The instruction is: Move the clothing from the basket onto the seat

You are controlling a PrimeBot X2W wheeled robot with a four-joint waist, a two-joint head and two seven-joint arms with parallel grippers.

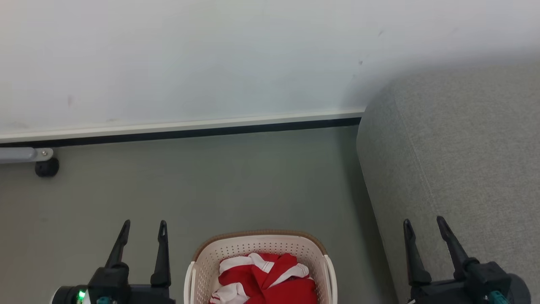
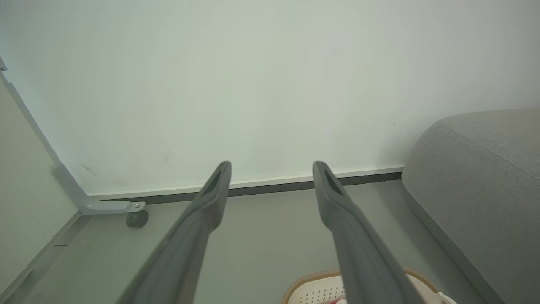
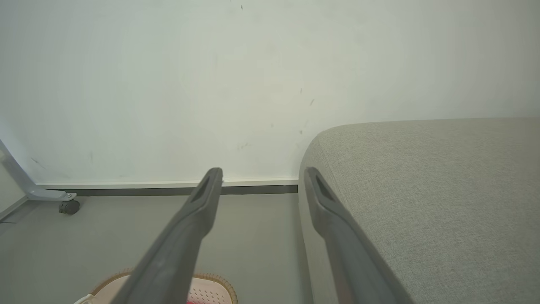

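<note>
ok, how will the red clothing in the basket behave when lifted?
Probably floppy: the red clothing lies crumpled in the basket, so it should drape from a pinch. Likely light: thin-looking fabric. Folds overlap, so one piece may drag another.

the floor (image 1: 211, 181) is a plain grey-green surface running back to a dark skirting strip (image 1: 202, 133) under a pale wall (image 1: 211, 63). in the head view the cream basket (image 1: 261, 233) with its brown rim stands on it at 6 o'clock, cut by the bottom edge. the light-grey seat (image 1: 455, 169) takes the 3 to 5 o'clock side, near the basket with a strip of bare floor between them. at 9 o'clock a small black caster (image 1: 46, 167) under a grey metal bar (image 1: 21, 154) rests on the floor close to the skirting strip.
</note>
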